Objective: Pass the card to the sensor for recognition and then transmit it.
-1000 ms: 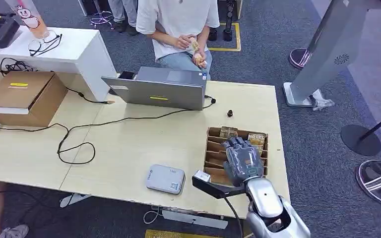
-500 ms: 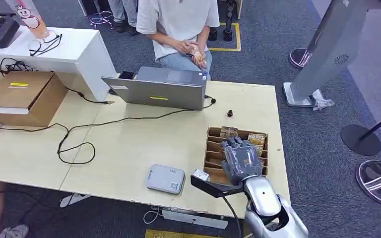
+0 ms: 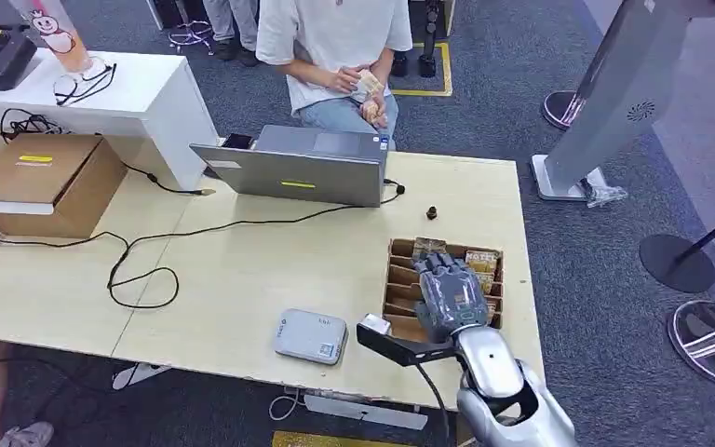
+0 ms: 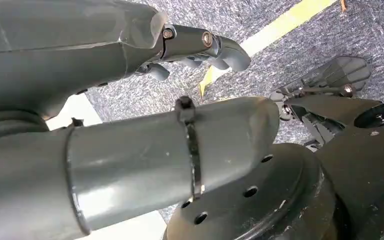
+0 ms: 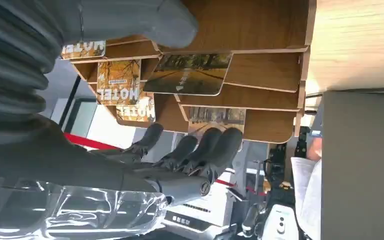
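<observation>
Cards: printed hotel key cards (image 5: 187,74), autumn-toned with "HOTEL" lettering on several, sit in the slots of a brown wooden slotted card holder (image 3: 398,279) near the right, near corner of the pale wooden table (image 3: 242,270). In the right wrist view one card with a road-and-trees picture lies flat across a middle slot; three "HOTEL" cards (image 5: 118,81) stand in neighbouring compartments, and another picture card (image 5: 217,115) shows in the slot beyond. Several compartments along the holder's left column appear bare wood.

Right hand (image 3: 449,293), grey, hovers over the holder with the palm down. Fingers (image 5: 215,145) extended and slightly apart, thumb on the other side of the cards; nothing pinched or gripped as far as the views show. Contact between the fingertips and any card cannot be told.

Left hand (image 4: 200,47) hangs beside the body over blue-grey carpet (image 4: 300,55); fingers open and nearly straight, nothing in them.

Flat grey rectangular card sensor (image 3: 310,335) lies on the table left of the holder, near the near edge, well apart from the cards. Grey open laptop (image 3: 293,168) stands at the far edge, black cable (image 3: 149,251) looping across the table to its left. Brown cardboard box (image 3: 51,182) sits at the far left. A person in a white shirt (image 3: 330,37) sits beyond the laptop, hands holding a small item.
</observation>
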`<move>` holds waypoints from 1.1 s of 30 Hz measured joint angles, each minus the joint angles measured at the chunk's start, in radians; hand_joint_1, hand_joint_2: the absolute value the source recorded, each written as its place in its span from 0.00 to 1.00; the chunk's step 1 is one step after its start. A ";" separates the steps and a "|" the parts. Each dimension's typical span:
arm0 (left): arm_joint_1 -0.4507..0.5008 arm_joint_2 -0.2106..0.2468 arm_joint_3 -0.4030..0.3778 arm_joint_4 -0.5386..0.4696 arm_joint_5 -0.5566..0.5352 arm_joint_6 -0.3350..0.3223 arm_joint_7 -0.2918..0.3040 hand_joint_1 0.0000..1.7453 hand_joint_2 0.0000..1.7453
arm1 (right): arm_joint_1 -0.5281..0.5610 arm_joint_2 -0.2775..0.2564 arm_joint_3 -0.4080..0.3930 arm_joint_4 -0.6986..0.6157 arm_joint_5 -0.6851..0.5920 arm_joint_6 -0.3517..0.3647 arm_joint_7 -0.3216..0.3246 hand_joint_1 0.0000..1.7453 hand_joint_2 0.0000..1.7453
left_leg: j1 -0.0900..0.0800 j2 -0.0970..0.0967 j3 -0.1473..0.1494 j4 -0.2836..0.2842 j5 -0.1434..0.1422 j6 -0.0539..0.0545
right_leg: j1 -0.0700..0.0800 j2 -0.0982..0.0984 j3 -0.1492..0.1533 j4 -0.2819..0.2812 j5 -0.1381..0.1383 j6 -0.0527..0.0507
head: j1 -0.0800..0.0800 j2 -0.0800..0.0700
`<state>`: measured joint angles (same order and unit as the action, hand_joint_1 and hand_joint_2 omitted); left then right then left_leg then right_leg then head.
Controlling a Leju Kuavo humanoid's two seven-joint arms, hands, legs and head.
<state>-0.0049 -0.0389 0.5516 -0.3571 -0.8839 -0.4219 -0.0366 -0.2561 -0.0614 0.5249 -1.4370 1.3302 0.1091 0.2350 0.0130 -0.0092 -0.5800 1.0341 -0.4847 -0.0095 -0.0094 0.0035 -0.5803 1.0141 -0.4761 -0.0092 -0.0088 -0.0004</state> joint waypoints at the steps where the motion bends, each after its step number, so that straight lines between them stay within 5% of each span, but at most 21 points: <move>1: 0.000 0.000 0.000 0.000 0.000 0.000 0.000 0.00 0.00 | -0.001 0.001 0.000 0.003 0.000 0.000 0.000 0.40 1.00 | 0.000 0.000 0.000 0.000 0.000 0.000 | 0.000 0.000 0.000 0.000 0.000 0.000 | 0.000 0.000; 33: 0.000 -0.004 0.018 0.000 -0.006 0.000 0.003 0.00 0.00 | -0.017 0.008 -0.013 0.044 -0.002 0.007 0.013 0.44 1.00 | 0.000 0.000 0.000 0.000 0.000 0.000 | 0.000 0.000 0.000 0.000 0.000 0.000 | 0.000 0.000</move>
<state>-0.0052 -0.0431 0.5699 -0.3571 -0.8900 -0.4223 -0.0332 -0.2726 -0.0538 0.5116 -1.3928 1.3279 0.1160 0.2476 0.0130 -0.0091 -0.5797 1.0341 -0.4847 -0.0095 -0.0094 0.0036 -0.5803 1.0141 -0.4760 -0.0092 -0.0084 -0.0004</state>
